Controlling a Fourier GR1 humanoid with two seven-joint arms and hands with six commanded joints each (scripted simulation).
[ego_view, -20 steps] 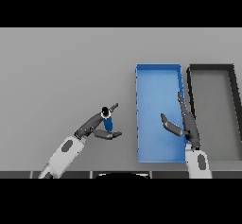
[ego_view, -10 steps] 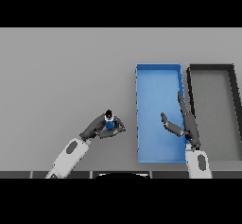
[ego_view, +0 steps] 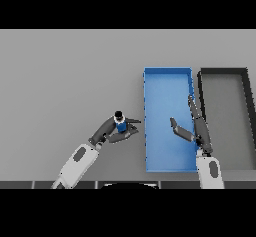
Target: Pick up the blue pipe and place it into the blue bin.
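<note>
Sitting side by side on the right part of the surface are two long bins: the blue bin and, just to its right, a dark grey bin. Both are open at the top and look bare inside. The right hand hangs over the right part of the blue bin, near the wall it shares with the dark grey bin. Its fingers are straight and point away from the robot, its thumb sticks out to the left over the blue floor, and it holds nothing. This hand and its white arm cover a bit of the blue bin's right side. Between the blue pipe and the blue bin there is only a small strip of plain grey surface, with nothing in the way. The blue pipe is a small blue piece with a dark end on top, and it stands up inside the left hand. The left hand has its fingers curled round the pipe, with dark fingers on both sides of it and some pointing right toward the blue bin. The pipe is just left of the blue bin's left wall, near the middle of that wall, and not inside the bin. The surface is flat, plain grey and smooth, and it fills most of the room that can be seen.
</note>
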